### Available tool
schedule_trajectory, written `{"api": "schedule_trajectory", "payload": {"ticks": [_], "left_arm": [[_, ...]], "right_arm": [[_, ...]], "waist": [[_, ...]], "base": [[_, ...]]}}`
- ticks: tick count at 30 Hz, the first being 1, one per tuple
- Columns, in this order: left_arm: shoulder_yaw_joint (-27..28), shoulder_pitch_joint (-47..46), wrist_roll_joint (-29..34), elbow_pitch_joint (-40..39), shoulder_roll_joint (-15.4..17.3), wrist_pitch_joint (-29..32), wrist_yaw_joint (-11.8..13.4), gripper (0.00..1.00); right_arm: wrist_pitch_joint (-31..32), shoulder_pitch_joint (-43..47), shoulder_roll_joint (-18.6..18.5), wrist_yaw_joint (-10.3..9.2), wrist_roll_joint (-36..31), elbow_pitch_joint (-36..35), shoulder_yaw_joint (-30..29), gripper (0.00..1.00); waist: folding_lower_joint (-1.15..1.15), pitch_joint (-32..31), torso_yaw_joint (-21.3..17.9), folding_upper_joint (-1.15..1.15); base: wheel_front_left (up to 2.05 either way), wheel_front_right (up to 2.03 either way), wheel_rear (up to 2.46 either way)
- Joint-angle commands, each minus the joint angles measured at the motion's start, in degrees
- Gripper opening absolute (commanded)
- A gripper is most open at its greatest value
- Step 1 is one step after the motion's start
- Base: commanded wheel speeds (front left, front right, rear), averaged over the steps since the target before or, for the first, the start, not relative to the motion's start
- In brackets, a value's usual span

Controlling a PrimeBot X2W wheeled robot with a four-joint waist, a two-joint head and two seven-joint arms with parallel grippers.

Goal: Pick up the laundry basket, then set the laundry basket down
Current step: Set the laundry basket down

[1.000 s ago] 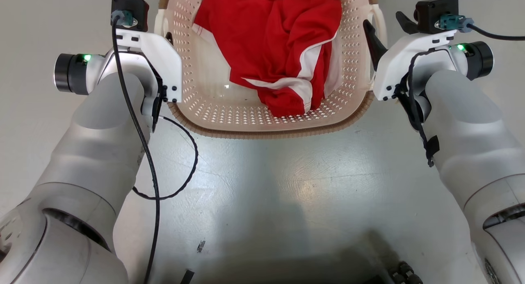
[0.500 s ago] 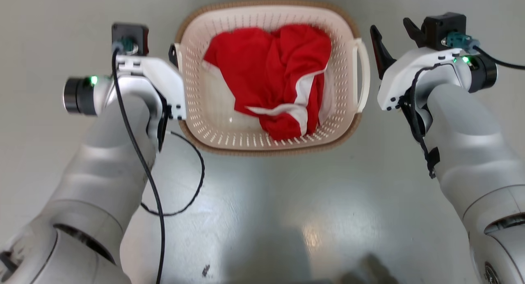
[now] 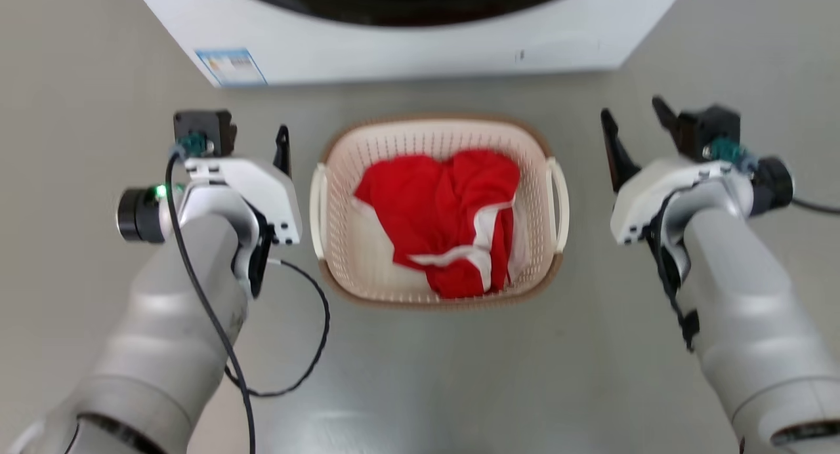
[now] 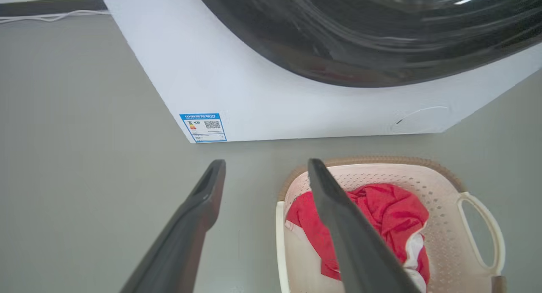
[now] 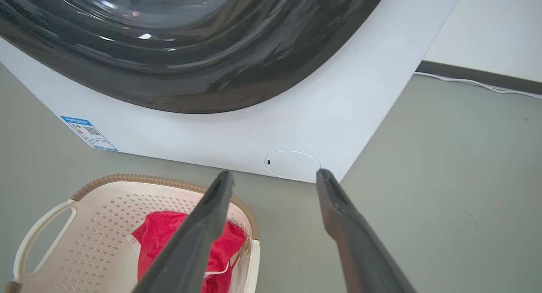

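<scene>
I see the laundry basket [image 3: 438, 127] on the floor [image 3: 426, 382], between my arms. The left gripper [image 4: 266, 165] and the right gripper [image 3: 631, 111] are both released, holding nothing.

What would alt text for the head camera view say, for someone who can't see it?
A cream laundry basket holding red cloth sits on the grey floor before a white washer. Both open, the left gripper and right gripper flank it, touching nothing.
</scene>
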Motion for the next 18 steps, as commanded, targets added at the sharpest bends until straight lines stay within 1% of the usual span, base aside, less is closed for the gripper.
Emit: {"api": "schedule_trajectory", "payload": {"ticks": [1, 7, 13, 18], "left_arm": [[1.79, 1.15, 0.59, -1.36, 2.02, -0.33, 0.47, 1.0], [8.37, 7.16, 3.95, -8.19, 2.61, -0.34, 1.4, 1.0], [15.57, 13.81, 8.52, -14.58, 2.48, -0.34, 1.06, 1.0], [21.4, 19.14, 12.18, -18.81, 2.11, -0.34, 0.25, 1.0]], "right_arm": [[-0.75, 1.67, 0.95, 0.36, -0.26, -1.72, 0.8, 1.0], [-0.76, 6.78, 0.95, 0.36, -0.04, -6.8, 2.45, 1.0], [-0.76, 11.6, 0.95, 0.36, -0.67, -12.83, 3.81, 1.0], [-0.76, 15.41, 0.68, 0.36, -1.32, -17.45, 4.36, 1.0]], "waist": [[0.0, -4.53, 0.9, 0.0], [0.0, -11.12, 1.48, 0.0], [0.0, -16.48, 1.67, 0.0], [0.0, -19.9, 1.86, 0.0]], "base": [[0.0, 0.0, 0.0], [0.0, 0.0, 0.0], [0.0, 0.0, 0.0], [0.0, 0.0, 0.0]]}}
